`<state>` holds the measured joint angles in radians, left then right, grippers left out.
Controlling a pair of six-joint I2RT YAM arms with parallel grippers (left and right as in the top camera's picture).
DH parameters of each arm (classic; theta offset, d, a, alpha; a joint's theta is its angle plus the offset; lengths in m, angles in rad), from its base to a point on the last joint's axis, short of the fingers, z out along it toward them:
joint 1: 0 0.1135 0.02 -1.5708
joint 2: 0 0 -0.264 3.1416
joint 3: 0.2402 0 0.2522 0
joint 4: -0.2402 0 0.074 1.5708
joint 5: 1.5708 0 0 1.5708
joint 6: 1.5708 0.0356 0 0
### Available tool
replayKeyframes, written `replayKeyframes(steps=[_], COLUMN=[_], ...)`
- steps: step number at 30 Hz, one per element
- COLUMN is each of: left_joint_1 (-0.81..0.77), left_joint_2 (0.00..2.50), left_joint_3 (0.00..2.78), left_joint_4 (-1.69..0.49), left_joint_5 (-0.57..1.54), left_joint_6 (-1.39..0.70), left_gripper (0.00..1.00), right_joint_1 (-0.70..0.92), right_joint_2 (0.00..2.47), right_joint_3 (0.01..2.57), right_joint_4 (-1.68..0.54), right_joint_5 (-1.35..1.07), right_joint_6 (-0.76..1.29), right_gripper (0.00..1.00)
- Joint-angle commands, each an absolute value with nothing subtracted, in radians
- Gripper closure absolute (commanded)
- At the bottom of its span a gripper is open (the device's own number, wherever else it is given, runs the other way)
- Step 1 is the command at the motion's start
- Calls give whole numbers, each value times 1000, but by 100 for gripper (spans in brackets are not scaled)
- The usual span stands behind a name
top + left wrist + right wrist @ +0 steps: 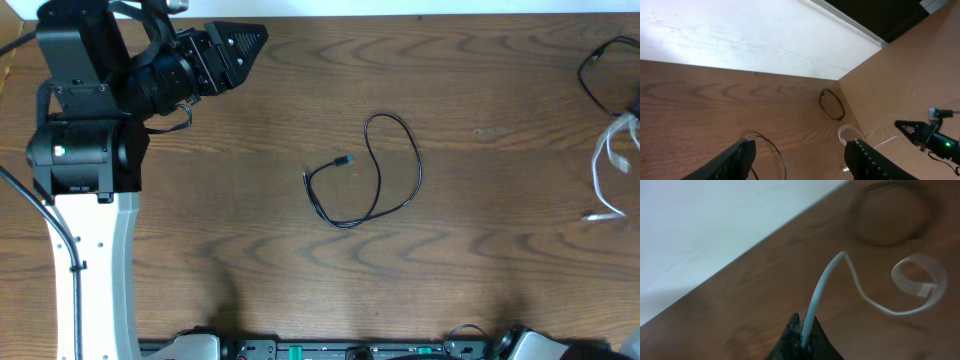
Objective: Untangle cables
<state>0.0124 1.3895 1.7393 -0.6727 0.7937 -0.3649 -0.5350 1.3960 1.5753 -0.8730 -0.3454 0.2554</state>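
- The right hand (pixel 802 331) is clamped shut on the white cable (pixel 826 276). The grip sits on the cable run rather than at an end, which probably lets the hand draw this cable clear of its neighbour.
- From the grip the white cable rises off the bench (pixel 250 250), arcs over, and ends in a curl that hangs above the wood.
- The black cable coil (pixel 598 75) lies near the white cable at the far right edge of the bench. The right wrist view shows it only as a blurred ring beyond the white cable. Whether the two cables touch or cross cannot be determined.
- A second black cable (pixel 372 172) lies by itself at the middle of the bench in one loose open loop, with its small plug resting inside the curve. It is well apart from the pair on the right and appears to be already separated.
- The left hand (pixel 801 150) is spread wide and holds nothing. It hangs above the far left of the bench and points along it toward the cables, out of the working area.
- Judgement: the remaining work is at the right edge. Risk: lifting the white cable may drag the coil with it if they are hooked together.
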Motion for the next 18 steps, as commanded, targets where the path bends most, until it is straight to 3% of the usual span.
replayKeyframes(steps=[1, 12, 18], left_joint_1=[17, 16, 15], left_joint_2=[1393, 1424, 1424], left_joint_3=[1750, 1747, 1745], left_joint_4=[-673, -704, -703], left_joint_5=[787, 788, 788], left_joint_6=[-348, -348, -348], left_gripper=[37, 37, 37], right_joint_1=[-631, -805, -824], right_joint_2=[1407, 1611, 1746], right_joint_3=[1582, 1582, 1582], right_joint_4=[-876, -793, -558], right_joint_5=[-203, -133, -176], right_joint_6=[195, 160, 171], right_gripper=[99, 99, 99])
